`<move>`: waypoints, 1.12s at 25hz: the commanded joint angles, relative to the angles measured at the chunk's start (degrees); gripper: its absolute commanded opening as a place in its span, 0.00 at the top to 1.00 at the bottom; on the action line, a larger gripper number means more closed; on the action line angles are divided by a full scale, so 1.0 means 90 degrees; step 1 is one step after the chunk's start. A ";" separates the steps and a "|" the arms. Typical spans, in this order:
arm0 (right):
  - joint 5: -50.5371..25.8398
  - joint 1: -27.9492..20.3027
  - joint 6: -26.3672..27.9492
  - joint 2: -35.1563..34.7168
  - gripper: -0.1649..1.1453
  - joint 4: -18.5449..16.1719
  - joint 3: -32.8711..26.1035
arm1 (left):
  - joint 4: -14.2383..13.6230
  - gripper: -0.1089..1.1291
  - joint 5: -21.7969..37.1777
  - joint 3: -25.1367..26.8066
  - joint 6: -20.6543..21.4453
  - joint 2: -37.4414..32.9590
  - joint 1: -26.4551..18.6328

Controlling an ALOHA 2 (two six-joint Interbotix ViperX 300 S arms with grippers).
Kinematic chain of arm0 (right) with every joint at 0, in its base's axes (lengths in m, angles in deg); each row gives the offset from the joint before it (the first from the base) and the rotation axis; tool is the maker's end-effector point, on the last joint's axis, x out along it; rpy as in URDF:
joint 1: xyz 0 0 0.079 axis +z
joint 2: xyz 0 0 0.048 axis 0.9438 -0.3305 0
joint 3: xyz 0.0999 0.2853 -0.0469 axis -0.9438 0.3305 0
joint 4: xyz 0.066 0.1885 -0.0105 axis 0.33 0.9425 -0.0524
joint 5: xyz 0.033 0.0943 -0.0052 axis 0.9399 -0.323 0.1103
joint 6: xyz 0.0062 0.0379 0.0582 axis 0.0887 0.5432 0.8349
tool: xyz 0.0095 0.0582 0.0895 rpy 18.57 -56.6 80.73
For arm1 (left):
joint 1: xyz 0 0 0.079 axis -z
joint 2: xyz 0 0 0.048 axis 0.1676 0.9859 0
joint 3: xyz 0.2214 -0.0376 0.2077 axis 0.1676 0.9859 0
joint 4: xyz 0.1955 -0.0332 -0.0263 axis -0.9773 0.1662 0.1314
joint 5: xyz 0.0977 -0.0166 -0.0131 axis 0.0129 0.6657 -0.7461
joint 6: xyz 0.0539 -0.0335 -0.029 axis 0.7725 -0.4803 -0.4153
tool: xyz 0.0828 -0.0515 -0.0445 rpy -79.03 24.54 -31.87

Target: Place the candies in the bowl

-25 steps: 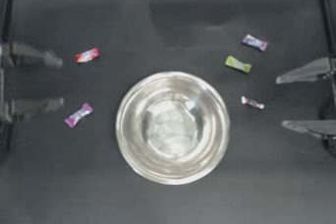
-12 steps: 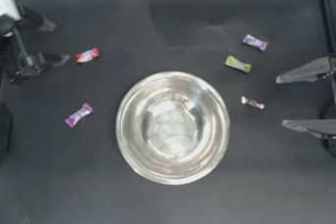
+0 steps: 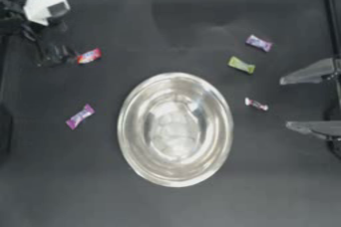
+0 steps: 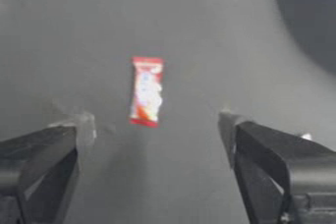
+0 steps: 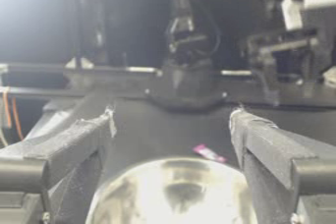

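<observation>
Bowl: the shiny silver bowl stands near the middle of the dark tabletop, nothing inside it.
Red-pink candy: the red-pink candy lies toward the left edge, in the far left part of the tabletop, flat and untouched; the left wrist view shows it on bare surface just ahead of the gap between the fingers.
Left gripper: the left gripper hangs over the far left corner area, just beside that candy, its fingers spread wide with nothing between them.
Magenta-purple candy: the magenta-purple candy lies left of the bowl, apart from it.
Purple candy: the purple candy lies toward the far right.
Lime green candy: the lime green candy lies just nearer the bowl than the purple one.
Red-white candy: the red-white candy lies close beside the bowl's right rim.
Right gripper: the right gripper sits at the right edge, fingers spread apart and holding nothing, well clear of the three candies on that side.
In the way: nothing lies between the left gripper and the red-pink candy.
</observation>
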 commanded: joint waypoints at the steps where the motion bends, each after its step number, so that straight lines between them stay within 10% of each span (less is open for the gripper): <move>1: 0.0049 0.0000 0.0010 -0.0029 0.11 0.0029 -0.0059 | 0.0303 0.08 -0.0117 -0.0156 0.0410 0.0410 -0.0195; 28: 0.0068 0.0000 0.0010 -0.0029 0.11 0.0029 -0.0010 | 0.0332 0.08 -0.0938 -0.0410 0.0703 0.2480 -0.0215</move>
